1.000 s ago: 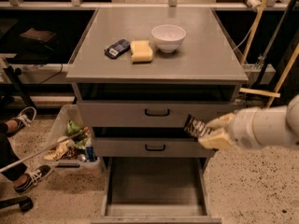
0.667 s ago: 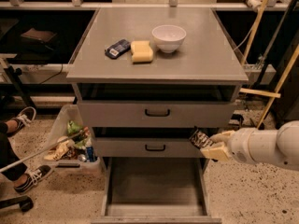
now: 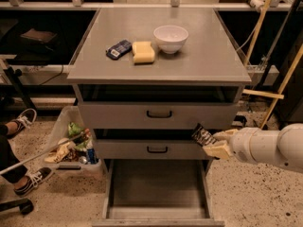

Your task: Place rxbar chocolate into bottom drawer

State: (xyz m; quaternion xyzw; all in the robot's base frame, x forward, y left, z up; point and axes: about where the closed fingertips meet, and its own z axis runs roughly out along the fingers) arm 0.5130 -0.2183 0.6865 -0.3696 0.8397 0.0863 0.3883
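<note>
At the foot of the grey cabinet (image 3: 222,63), the bottom drawer (image 3: 156,190) stands pulled out toward the camera, its flat grey floor showing between low side walls. The two upper drawers, top (image 3: 118,115) and middle (image 3: 123,149), are pushed in, each with a black handle. On the cabinet's top surface rest a white bowl (image 3: 171,38), a yellow sponge (image 3: 143,52) just beside it and a dark blue packet (image 3: 118,49) touching the sponge's left side; whether the bowl holds anything cannot be told. A clear bin (image 3: 71,143) of wrappers and cans sits on the floor left of the cabinet.

The hand (image 3: 213,144) reaches in from the right on a white arm (image 3: 270,148), level with the middle drawer's right end. Its cream fingers (image 3: 218,151) are clamped on the rxbar chocolate (image 3: 203,135), which juts up and to the left, tilted, in front of the middle drawer's face. The bar hangs above the right rear corner of the open drawer, apart from its floor.

Speckled floor lies open to the right of the cabinet; wooden poles (image 3: 284,79) lean further right, and a person's shoes (image 3: 23,120) are at the far left.
</note>
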